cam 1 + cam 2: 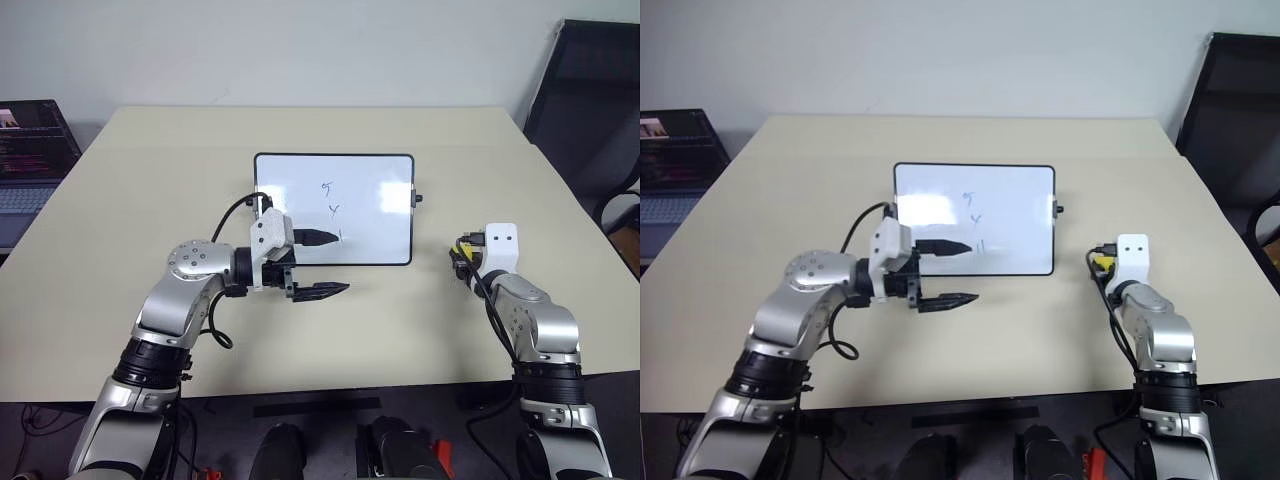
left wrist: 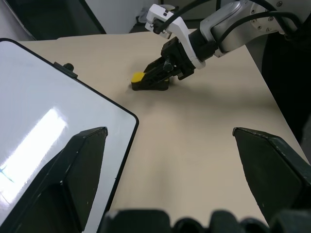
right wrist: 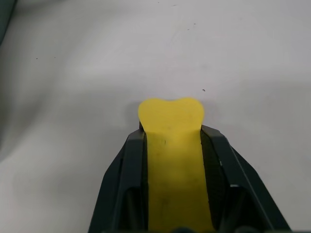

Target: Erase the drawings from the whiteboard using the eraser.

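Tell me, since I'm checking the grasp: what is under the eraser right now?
The eraser sits on the bare beige table, pinched between the right gripper's fingers. Its dark underside meets the tabletop; anything beneath is covered.

Head stereo pair looks forward and down from above the near edge of the table [image 1: 420, 330], both eyes sharing the whiteboard [image 1: 370, 190] mid-table. Left wrist view skims low across the table past the whiteboard's corner toward the right gripper [image 2: 154, 80]. Right wrist view sits very close on the eraser [image 3: 172, 145].
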